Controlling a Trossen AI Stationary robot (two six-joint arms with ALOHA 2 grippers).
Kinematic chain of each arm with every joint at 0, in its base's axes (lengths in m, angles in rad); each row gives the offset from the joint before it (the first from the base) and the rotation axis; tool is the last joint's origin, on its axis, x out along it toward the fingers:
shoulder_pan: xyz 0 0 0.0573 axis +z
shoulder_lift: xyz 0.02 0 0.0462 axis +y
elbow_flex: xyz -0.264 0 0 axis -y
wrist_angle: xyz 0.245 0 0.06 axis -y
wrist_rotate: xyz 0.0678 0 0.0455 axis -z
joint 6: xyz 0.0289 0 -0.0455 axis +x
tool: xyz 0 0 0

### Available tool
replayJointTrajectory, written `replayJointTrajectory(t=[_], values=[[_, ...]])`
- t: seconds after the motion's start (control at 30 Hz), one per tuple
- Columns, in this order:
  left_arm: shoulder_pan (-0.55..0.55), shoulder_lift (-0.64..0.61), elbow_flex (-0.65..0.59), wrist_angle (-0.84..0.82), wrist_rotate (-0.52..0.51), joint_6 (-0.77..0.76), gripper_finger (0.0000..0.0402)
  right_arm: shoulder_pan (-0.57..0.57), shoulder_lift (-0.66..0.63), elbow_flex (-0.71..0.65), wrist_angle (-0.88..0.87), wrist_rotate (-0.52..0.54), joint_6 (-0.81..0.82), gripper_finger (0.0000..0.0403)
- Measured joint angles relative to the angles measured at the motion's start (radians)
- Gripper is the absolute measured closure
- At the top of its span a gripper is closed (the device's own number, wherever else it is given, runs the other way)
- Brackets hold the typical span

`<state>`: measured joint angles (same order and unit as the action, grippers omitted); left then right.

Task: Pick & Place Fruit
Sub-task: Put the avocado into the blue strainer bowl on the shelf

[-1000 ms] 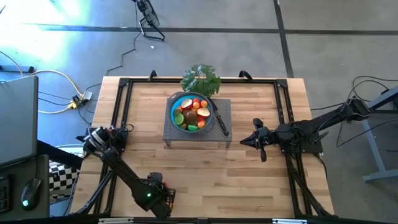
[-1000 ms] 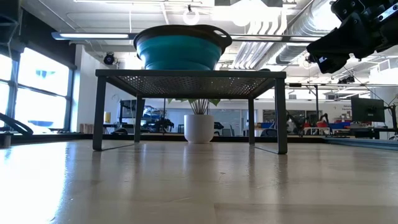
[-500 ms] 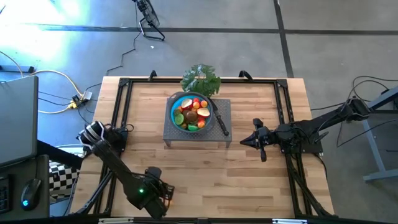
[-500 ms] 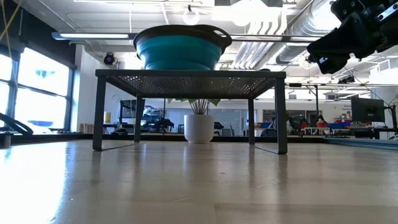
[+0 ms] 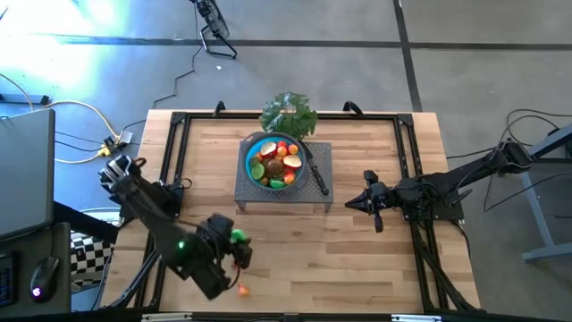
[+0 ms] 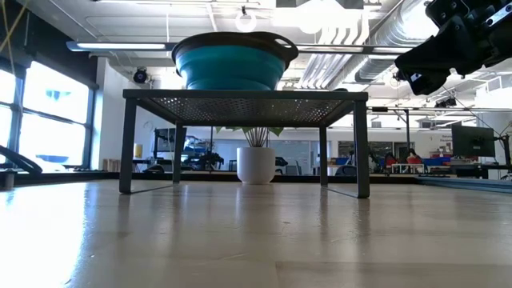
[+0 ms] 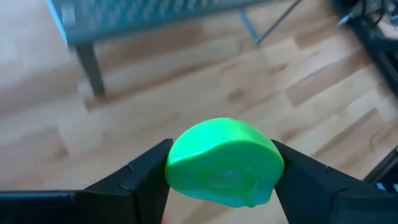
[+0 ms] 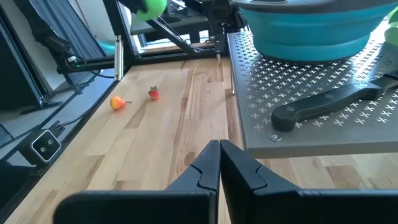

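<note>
My left gripper (image 5: 236,243) hangs above the near left part of the table, shut on a green fruit piece (image 7: 224,162), which also shows in the high view (image 5: 239,236). A blue bowl (image 5: 275,161) filled with several small fruits stands on a grey perforated rack (image 5: 286,190) at the table's far middle. An orange fruit (image 5: 242,289) and a red one (image 8: 153,94) lie on the wood near the left gripper. My right gripper (image 5: 349,204) waits shut to the right of the rack. My left gripper pinches the green fruit piece between its two fingers, one on each opposite side (image 7: 177,165). The fingers slant down from the table's near left. The piece is lifted clear of the table.
A black-handled knife (image 5: 317,175) lies on the rack beside the bowl. A leafy green bunch (image 5: 289,114) sits behind the rack at the far edge. Black frame rails (image 5: 175,152) run along the table's sides. Bare wood lies in front of the rack.
My left gripper has risen from the table's near edge and gone toward the rack, tipping up and rolling as it went. The green fruit piece has come up with it, and the orange fruit now shows on the wood below.
</note>
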<state>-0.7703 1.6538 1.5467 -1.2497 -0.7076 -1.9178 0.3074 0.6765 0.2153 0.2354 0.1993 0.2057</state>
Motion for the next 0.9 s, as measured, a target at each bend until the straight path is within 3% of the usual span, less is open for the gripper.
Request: replayJointTrajectory(t=[0.23,0.5,0.9], values=[[0.148,-0.075,0.000,0.065,-0.021,0.308,0.0167,0.000,0.000,0.000,-0.001,0.000,0.000,0.0399],[0.370,-0.151,0.000,0.187,0.042,0.710,0.0167,0.000,0.000,0.000,-0.001,0.002,-0.016,0.0399],[0.664,-0.181,-0.001,0.289,0.044,1.046,0.0167,0.000,0.000,0.000,-0.001,0.003,-0.026,0.0399]])
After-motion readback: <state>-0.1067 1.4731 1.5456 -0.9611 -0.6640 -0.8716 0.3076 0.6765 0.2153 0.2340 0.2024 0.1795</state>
